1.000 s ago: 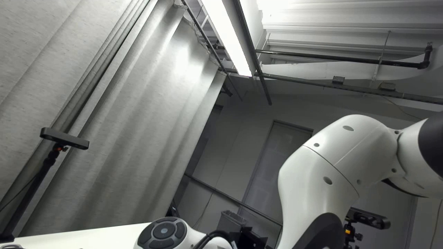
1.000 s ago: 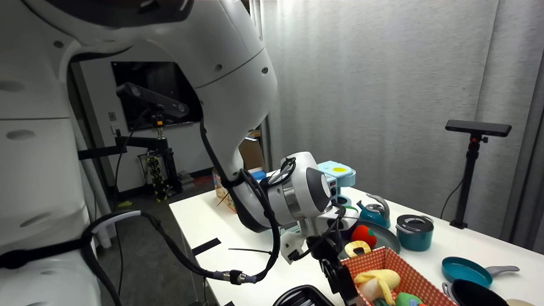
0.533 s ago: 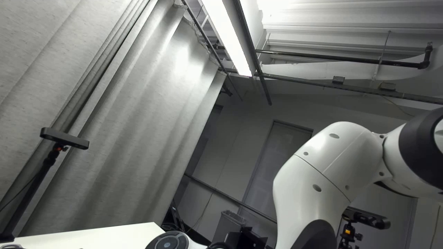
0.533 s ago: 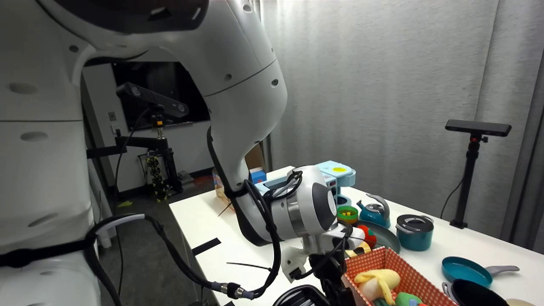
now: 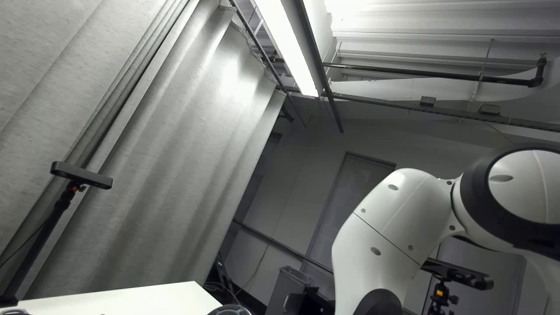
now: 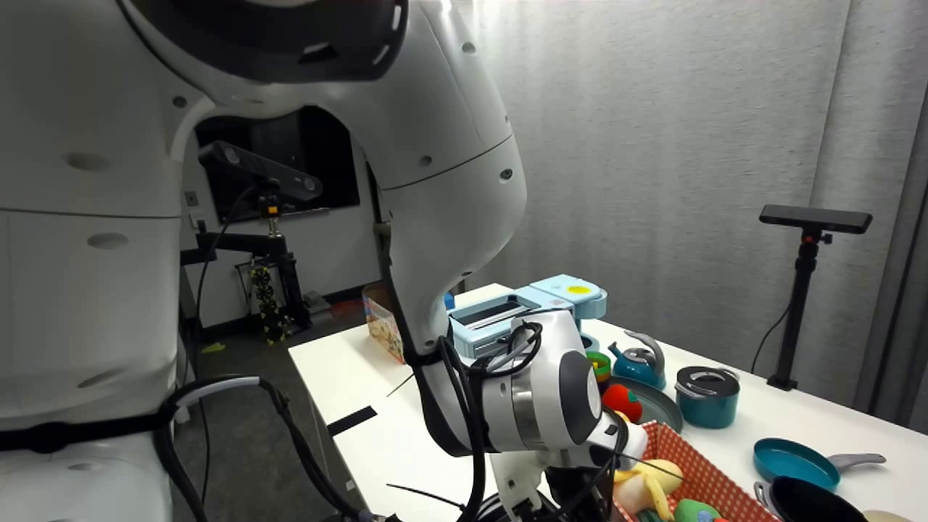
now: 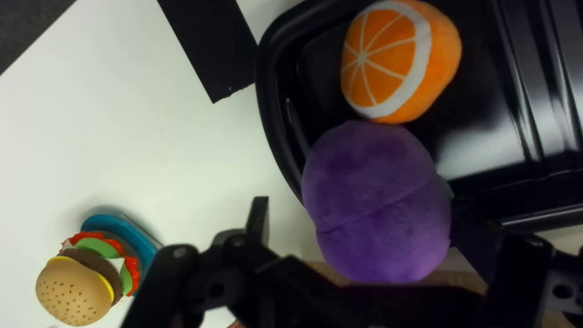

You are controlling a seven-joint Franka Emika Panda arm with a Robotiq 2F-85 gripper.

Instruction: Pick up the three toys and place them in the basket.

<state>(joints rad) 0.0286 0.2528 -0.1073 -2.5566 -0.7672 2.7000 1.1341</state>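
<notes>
End effector (image 7: 366, 218) directed down at the worktop (image 7: 150, 150), fingers (image 7: 260, 216) set wide apart, holding nothing: a clear gap shows between the finger at left in the wrist view and the purple plush toy (image 7: 375, 200), which shows between the two; contact on its other side too dark to judge. Toy overlaps the rim of a black tray (image 7: 268, 98); whether inside or resting on the rim, cannot tell. Orange plush toy (image 7: 401, 61), patterned as a cut slice, lies in the tray right next to it. Black strip (image 7: 212, 50) on the worktop runs up to the tray rim. Toy burger (image 7: 75, 291) on the worktop, well apart from both. Arm (image 6: 449, 196): sharply bent in both exterior views; in an exterior view it arches across at upper left, then drops steeply to a low wrist (image 6: 536, 399), black cables (image 6: 475, 435) strapped along it; end effector there mostly cut off or hidden. Basket (image 6: 710, 467), red-and-white checked, just beside the wrist, contains a banana plush (image 6: 649, 484) and a green toy (image 6: 692, 511). Beyond: red tomato toy (image 6: 622, 403), grey plate (image 6: 663, 409), teal kettle (image 6: 639, 368), teal pot (image 6: 708, 406), teal pan (image 6: 796, 464). Markings: light-blue toy appliance (image 6: 591, 308) bears a yellow oval on top; box (image 6: 384, 322) at the far end of the worktop printed in colours, any lettering too small to read.
</notes>
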